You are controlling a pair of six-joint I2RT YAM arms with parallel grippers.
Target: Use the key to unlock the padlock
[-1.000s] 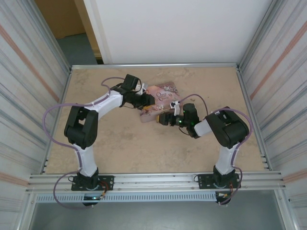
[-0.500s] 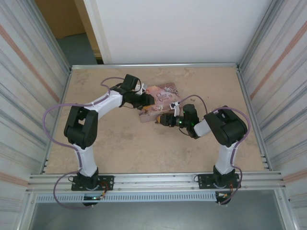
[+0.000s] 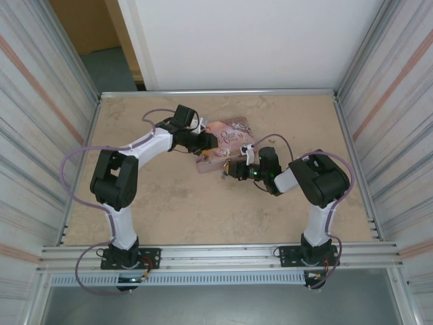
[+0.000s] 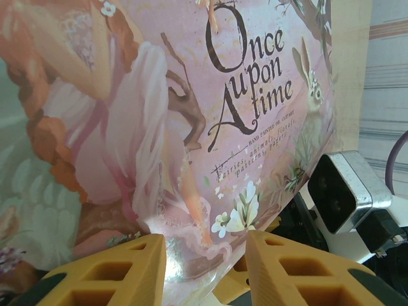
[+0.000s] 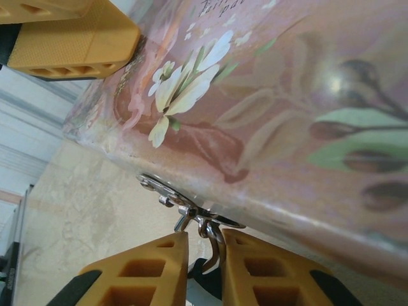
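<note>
The pink decorated tin [image 3: 231, 134] lies mid-table, its hasp [image 5: 167, 190] at the near edge. The padlock's thin silver shackle [image 5: 215, 245] hangs from that hasp and runs down between my right gripper's [image 5: 204, 255] fingers. A dark sliver of the padlock body [image 5: 205, 284] shows deep between them, so this gripper looks shut on the padlock. In the top view the right gripper [image 3: 234, 169] meets the tin's front edge. My left gripper [image 4: 205, 268] is open, its fingers spread against the tin lid [image 4: 191, 95] near a corner. It sits at the tin's left side [image 3: 205, 142].
The table [image 3: 162, 196] is walled by metal panels left and right, with a white wall behind. The right wrist camera housing [image 4: 342, 191] sits close beyond the tin's corner. One left finger [image 5: 70, 38] rests over the lid, near the right gripper.
The right gripper has shifted very slightly at the tin's front edge. The left arm and the tin have not visibly moved.
</note>
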